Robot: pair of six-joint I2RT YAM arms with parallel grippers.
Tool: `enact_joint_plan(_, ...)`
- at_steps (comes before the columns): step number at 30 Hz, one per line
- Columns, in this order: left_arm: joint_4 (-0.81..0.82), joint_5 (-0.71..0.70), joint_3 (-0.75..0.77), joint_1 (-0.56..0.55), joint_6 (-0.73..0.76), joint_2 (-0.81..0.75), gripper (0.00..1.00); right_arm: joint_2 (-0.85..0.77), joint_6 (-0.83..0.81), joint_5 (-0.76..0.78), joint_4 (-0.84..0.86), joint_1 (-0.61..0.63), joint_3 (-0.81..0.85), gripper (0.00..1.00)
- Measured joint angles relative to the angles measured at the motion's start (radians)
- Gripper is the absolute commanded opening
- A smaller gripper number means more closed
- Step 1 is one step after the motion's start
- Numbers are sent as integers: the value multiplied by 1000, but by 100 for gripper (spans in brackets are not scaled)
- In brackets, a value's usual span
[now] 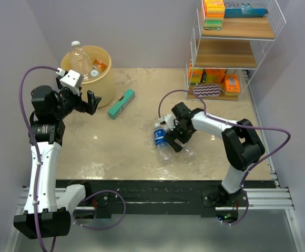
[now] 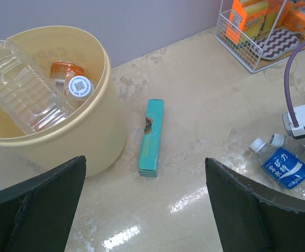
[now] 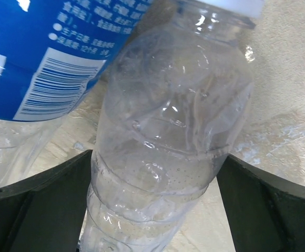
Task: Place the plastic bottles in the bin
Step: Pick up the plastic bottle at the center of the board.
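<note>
The job is partly done. The bin [image 1: 97, 86] stands at the far left of the table [image 1: 131, 157] and already holds several of the plastic bottles. A large clear bottle [image 2: 21, 86] leans against its left wall with its neck above the rim. Beside it lie an orange bottle [image 2: 65, 70] and a white cap printed with a code [image 2: 80, 87]. We cannot tell whether that cap belongs to the orange one.

At least two bottles are left on the table near the middle. The blue-labelled bottle [image 1: 159, 135] and a clear bottle [image 3: 168, 147] lie side by side and touching. There may be a third clear one just to their right, but we cannot tell.

The right gripper [image 1: 172, 137] is down over this cluster. Its jaws are spread wide on either side of the clear bottle. We judge that it has no grip yet.

The left gripper [image 2: 144, 173] hangs just near the bin, fully spread and holding nothing.

The teal box [image 2: 151, 137] lies flat between the bin and the cluster and is no part of the job. The wire shelf rack [image 1: 231, 52] at the far right holds orange packets, which we leave alone.
</note>
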Motion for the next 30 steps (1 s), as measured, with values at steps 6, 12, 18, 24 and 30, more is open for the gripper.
enact_joint_plan(6, 0, 0, -7, 0, 6, 0, 99, 0, -3, 23, -2, 0, 0, 84)
enact_joint_plan(12, 0, 0, -18, 0, 7, -1, 99, -1, -7, 43, -10, 0, 1, 72)
enact_joint_plan(18, 0, -1, -19, 0, 7, -1, 99, -11, -16, 67, -28, 0, 30, 63)
enact_joint_plan(24, 0, -8, -21, 0, 6, -1, 99, -46, -24, 99, -28, 0, 55, 55)
enact_joint_plan(30, 0, -11, -22, 0, 6, -1, 99, -49, -32, 122, -36, 0, 94, 50)
